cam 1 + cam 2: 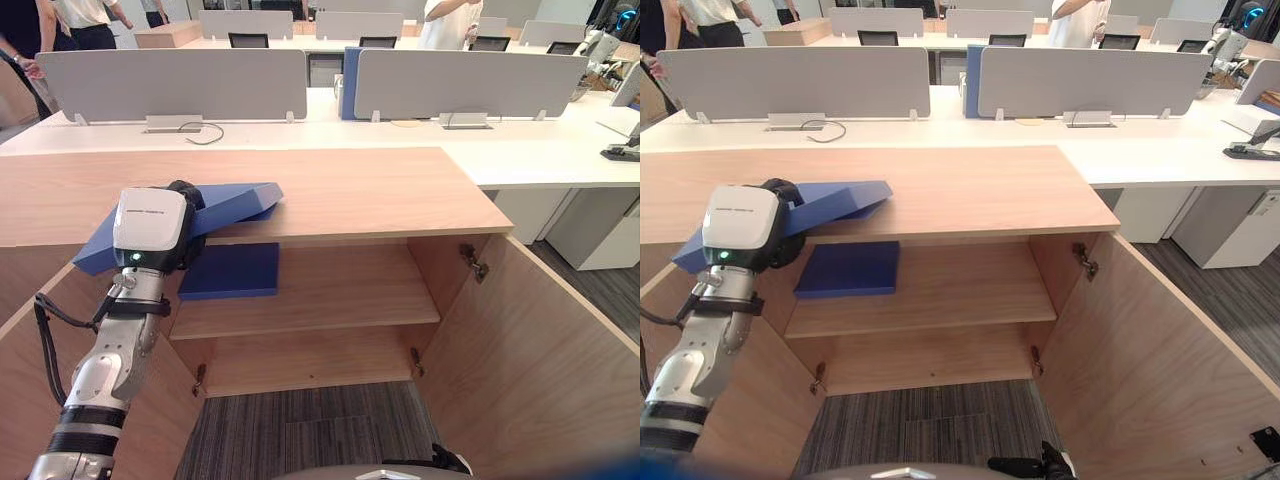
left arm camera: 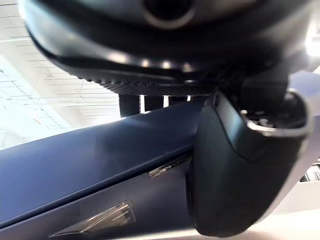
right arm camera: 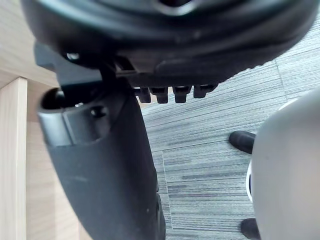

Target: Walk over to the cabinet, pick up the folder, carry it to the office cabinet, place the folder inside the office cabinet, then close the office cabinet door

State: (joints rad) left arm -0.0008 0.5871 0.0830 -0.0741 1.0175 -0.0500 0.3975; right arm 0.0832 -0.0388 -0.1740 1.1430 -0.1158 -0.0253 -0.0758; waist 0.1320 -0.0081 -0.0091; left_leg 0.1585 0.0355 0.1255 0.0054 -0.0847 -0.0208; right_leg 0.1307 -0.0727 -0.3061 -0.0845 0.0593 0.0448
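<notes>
A blue folder (image 1: 238, 204) lies tilted across the front edge of the wooden cabinet's top (image 1: 380, 190), its far end resting on the top. My left hand (image 1: 186, 193) is shut on it near the middle, and the thumb (image 2: 240, 175) presses on the folder's cover (image 2: 100, 165). A second blue folder (image 1: 232, 270) lies flat on the upper shelf (image 1: 340, 290) inside the cabinet, just below the hand. Both cabinet doors stand open. My right hand (image 3: 175, 45) hangs over the carpet beside wooden panelling, fingers relaxed and holding nothing.
The open right door (image 1: 560, 350) swings out toward me, and the open left door (image 1: 30, 370) stands under my left arm. White desks with grey partition screens (image 1: 170, 85) run behind the cabinet. People (image 1: 450, 20) stand at the back. Grey carpet (image 1: 300, 430) covers the floor.
</notes>
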